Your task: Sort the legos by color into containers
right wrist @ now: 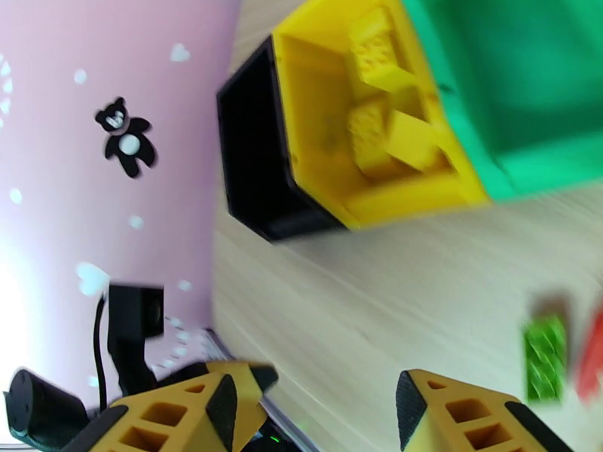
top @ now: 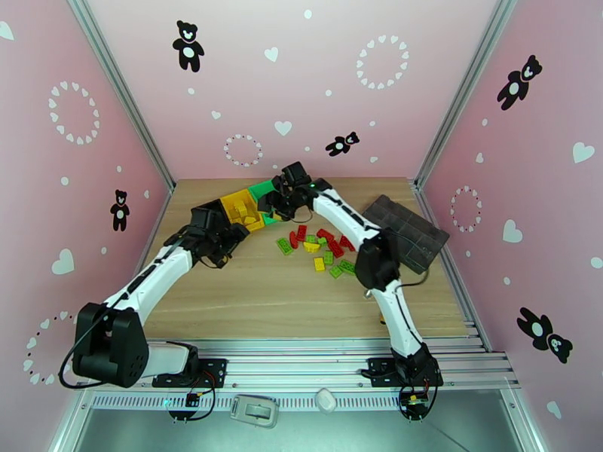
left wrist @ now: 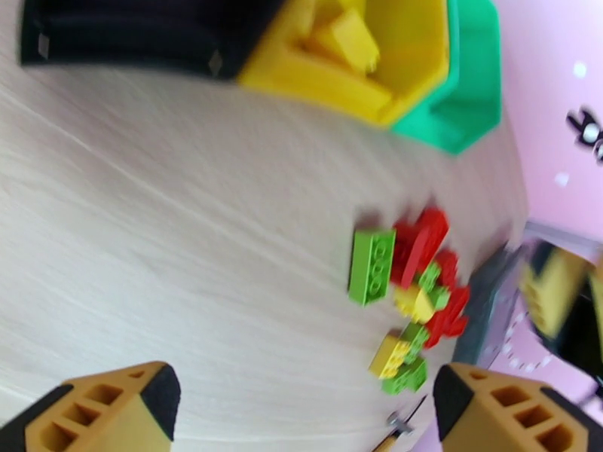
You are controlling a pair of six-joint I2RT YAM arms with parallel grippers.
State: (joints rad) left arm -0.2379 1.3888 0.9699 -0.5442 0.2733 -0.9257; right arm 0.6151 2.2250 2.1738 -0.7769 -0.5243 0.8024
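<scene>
Since both end effectors are empty, I read this as the gap between a drop and the next pick: the left end effector has its orange fingers spread wide with only bare worktop between them, and the right end effector is likewise parted with nothing in its grasp. From the overhead camera the right one hangs just beside the containers at the far edge, while the left sits near their nearer end. I judge that split sensible, as each arm can feed the bins without crossing the other. The bins stand in a row, touching: black bin, yellow bin, green bin. Several yellow bricks already lie in the yellow one; the part of the green one I can see looks bare, and the black interior is too dark to tell. The remaining legos lie in a loose mixed heap of red, green and yellow at mid-worktop, apart from the bins, a green brick on its edge nearest them. A dark compartment tray rests to the right of the heap. I can read no brand, label or writing anywhere; the pink walls carry just bear and heart decals
</scene>
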